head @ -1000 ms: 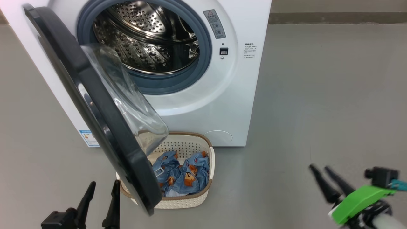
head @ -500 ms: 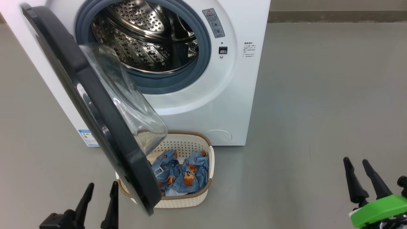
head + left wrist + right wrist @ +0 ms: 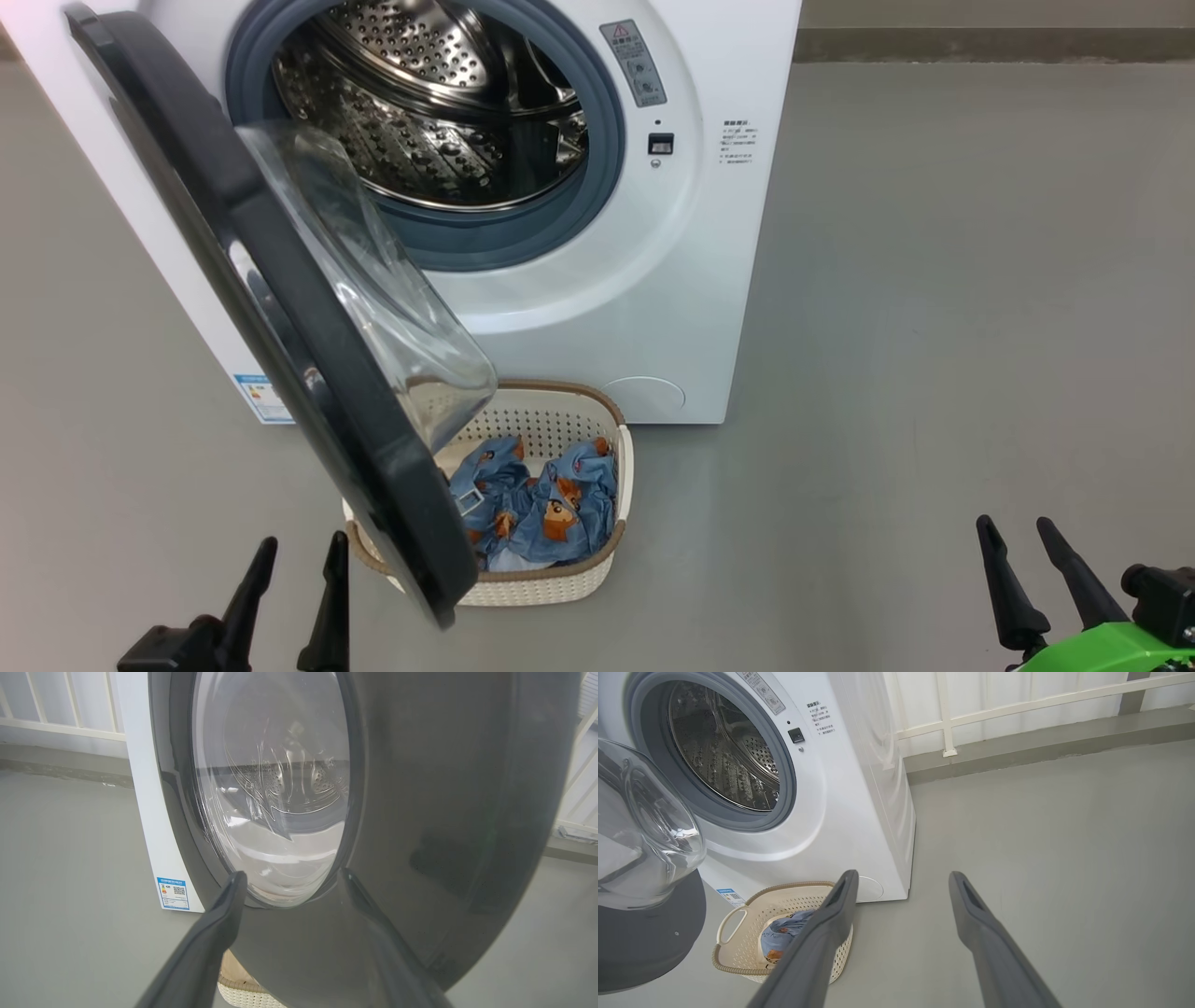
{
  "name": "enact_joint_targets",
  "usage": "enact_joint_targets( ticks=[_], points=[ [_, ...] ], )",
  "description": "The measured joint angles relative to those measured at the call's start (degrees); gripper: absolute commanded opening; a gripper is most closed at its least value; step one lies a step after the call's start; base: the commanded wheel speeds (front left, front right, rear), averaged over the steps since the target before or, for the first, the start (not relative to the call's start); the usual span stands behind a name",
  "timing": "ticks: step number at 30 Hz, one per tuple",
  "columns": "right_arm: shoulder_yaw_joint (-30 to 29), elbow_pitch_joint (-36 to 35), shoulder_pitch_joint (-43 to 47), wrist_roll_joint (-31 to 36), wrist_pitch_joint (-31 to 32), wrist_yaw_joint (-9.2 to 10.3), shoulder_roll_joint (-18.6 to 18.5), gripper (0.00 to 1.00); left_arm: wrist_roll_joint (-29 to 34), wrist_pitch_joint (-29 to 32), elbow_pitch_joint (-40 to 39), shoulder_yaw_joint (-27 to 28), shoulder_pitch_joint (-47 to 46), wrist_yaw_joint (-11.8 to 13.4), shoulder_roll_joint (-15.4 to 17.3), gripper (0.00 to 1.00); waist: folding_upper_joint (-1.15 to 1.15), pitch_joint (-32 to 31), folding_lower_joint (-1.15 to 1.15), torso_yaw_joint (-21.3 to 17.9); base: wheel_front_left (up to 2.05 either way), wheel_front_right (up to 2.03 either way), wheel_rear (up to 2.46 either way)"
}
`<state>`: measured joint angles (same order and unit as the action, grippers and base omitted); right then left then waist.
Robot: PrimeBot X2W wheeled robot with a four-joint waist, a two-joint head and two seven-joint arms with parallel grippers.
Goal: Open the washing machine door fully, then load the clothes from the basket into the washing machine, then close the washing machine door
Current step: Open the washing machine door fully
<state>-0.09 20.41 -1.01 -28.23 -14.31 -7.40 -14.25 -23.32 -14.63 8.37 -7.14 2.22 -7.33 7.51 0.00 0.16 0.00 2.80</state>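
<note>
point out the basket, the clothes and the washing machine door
basket (image 3: 551, 588): head view, on its cream perforated front wall.
clothes (image 3: 551, 509): head view, on the blue bear-print fabric inside the basket.
washing machine door (image 3: 364, 280): head view, on the clear glass bowl inside its black rim.

The left gripper (image 3: 304, 546) stands just left of the lower edge of the washing machine door (image 3: 411, 523), its 2 dark fingers parted, pointing up and holding nothing. The right gripper (image 3: 1013, 525) sits well to the right of that door, its 2 fingers likewise spread and empty.
</note>
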Motion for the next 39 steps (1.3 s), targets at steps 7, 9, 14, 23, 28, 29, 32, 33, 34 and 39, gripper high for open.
enact_joint_targets(
  ticks=[7,9,14,23,28,29,32,33,34,39],
  points=[
    [-0.75,0.12,0.02,1.00,0.00,0.00,1.01,1.00,0.00,0.00,0.22,0.00,-0.01,0.00,-0.20,1.00,0.00,0.37,0.00,0.33,0.00,0.00,0.00],
    [-0.87,0.12,0.04,1.05,0.00,0.00,1.24,1.00,0.00,0.00,0.26,0.00,-0.01,0.00,-0.20,1.00,0.00,0.44,0.00,0.38,0.00,0.00,0.00],
    [-1.24,0.02,0.13,2.07,0.00,0.00,1.33,1.00,0.00,0.00,0.29,0.10,-0.01,0.00,-0.20,1.00,0.00,0.49,0.00,0.51,0.00,0.00,0.00],
    [-1.76,0.26,1.09,2.48,0.00,0.00,1.48,1.00,-0.01,0.00,0.92,1.12,-0.06,0.00,-0.47,0.00,0.00,0.39,0.00,1.06,0.00,0.00,0.00],
    [-1.88,0.26,1.10,2.48,0.00,0.00,1.52,1.00,0.00,0.00,-1.12,3.45,-0.19,0.00,-0.88,0.00,0.00,0.24,0.00,1.56,0.00,0.00,0.00],
    [-1.88,0.23,1.10,2.48,0.00,0.00,1.52,1.00,0.01,0.00,-1.96,4.24,-0.25,0.00,-0.96,0.00,0.00,0.20,0.00,1.65,0.00,0.00,0.00],
    [-1.88,0.10,1.10,2.49,0.00,0.00,1.56,1.00,0.79,0.00,-5.44,6.76,-0.58,0.00,-1.23,0.00,0.00,0.10,0.00,1.86,0.00,0.00,0.00],
    [-1.86,0.01,1.11,2.49,0.00,0.00,1.58,1.00,1.37,0.00,-6.89,7.44,-0.73,0.00,-1.32,0.00,0.00,0.05,0.00,1.90,0.00,0.00,0.00],
    [-1.85,-0.07,1.11,2.49,0.00,0.00,1.59,1.00,1.62,-0.01,-8.59,8.05,-0.96,0.00,-1.57,0.00,0.00,0.04,0.00,1.94,0.00,0.00,0.00],
    [-1.66,-0.57,1.13,2.48,0.00,0.00,1.59,1.00,3.69,-0.02,-20.16,6.44,-2.18,0.00,-2.94,0.00,0.00,0.16,0.00,2.25,0.00,0.00,0.00]
  ],
)
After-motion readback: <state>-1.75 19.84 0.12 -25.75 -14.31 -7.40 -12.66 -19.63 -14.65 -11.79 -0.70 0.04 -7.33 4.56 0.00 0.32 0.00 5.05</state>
